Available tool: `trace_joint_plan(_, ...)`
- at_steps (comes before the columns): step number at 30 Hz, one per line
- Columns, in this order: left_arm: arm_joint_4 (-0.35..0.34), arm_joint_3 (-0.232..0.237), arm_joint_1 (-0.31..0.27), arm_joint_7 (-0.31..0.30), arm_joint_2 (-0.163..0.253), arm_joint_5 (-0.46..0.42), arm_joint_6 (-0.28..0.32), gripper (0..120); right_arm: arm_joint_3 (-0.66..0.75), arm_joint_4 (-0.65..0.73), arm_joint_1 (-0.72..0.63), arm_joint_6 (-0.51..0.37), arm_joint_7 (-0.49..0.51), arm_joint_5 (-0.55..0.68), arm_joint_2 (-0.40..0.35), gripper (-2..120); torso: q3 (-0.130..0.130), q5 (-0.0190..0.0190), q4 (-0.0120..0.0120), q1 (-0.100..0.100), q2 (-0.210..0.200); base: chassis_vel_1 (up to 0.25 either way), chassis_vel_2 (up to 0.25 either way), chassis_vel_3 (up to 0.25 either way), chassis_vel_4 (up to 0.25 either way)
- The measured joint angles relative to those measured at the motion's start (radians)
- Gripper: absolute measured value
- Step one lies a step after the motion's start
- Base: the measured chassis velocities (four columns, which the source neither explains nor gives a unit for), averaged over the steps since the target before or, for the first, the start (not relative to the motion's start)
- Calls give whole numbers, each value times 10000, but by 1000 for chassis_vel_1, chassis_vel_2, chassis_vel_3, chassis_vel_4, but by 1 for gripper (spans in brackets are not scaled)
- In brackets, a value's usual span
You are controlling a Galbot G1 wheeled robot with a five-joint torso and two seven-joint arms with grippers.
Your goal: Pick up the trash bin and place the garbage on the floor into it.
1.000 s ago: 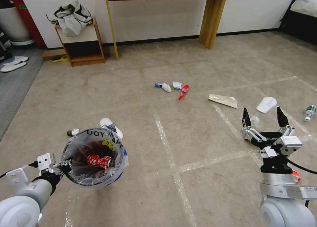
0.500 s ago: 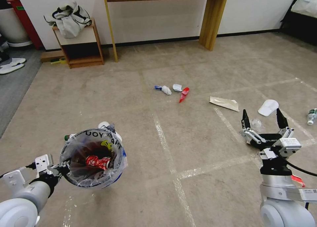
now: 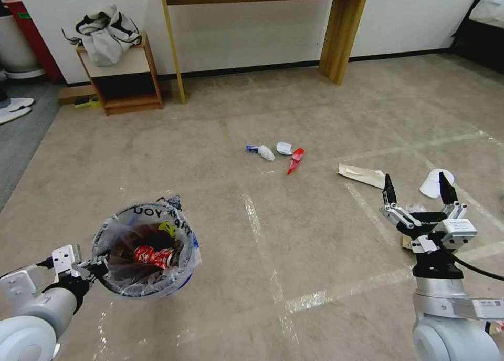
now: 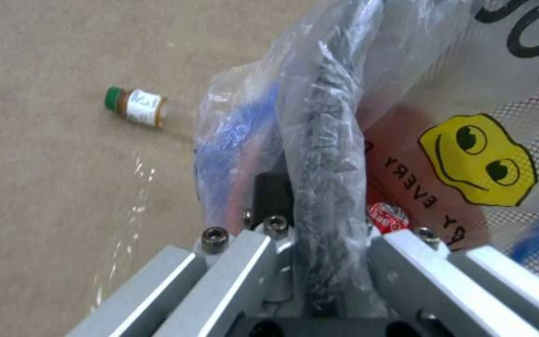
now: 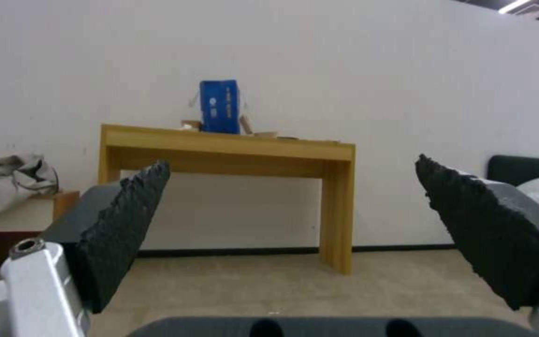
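Observation:
My left gripper (image 3: 93,269) is shut on the rim of the trash bin (image 3: 144,250) and holds it off the floor at the lower left. The bin's clear bag (image 4: 344,117) carries black letters and a yellow mark, and a red can (image 3: 154,256) lies inside. My right gripper (image 3: 417,190) stands open at the lower right, fingers pointing up. Garbage lies ahead: a white tissue (image 3: 261,151), a white scrap (image 3: 284,148), a red wrapper (image 3: 295,160), a tan paper bag (image 3: 362,175) and a white cup (image 3: 436,182). A green-capped bottle (image 4: 135,104) lies on the floor beside the bin.
A wooden table (image 3: 336,35) stands against the far wall. A low shelf (image 3: 118,82) with a bundled grey bag on it is at the back left. White slippers (image 3: 13,109) lie at the far left. Pale tape lines cross the beige floor.
The whole head view has shifted, so the camera moved: the litter sits lower in the picture and the far-right bottle has left it. Both grippers keep their pose.

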Motion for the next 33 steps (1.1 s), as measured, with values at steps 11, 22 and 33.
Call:
trace_joint_plan(11,67,-2,-31,0,31,-17,-7,1,-23,-38,47,-66,20,-34,35,100,-1,-3,1,0,0,-156,146,143,-140)
trace_joint_plan(22,115,37,-26,2,28,-8,-39,1,-25,-55,54,-115,59,-66,39,100,-1,-1,2,0,0,-151,152,138,-153)
trace_joint_plan(33,143,0,-8,10,113,-34,-71,1,-88,-44,82,-304,167,-162,62,100,-1,-1,1,-2,0,-157,149,152,-147)
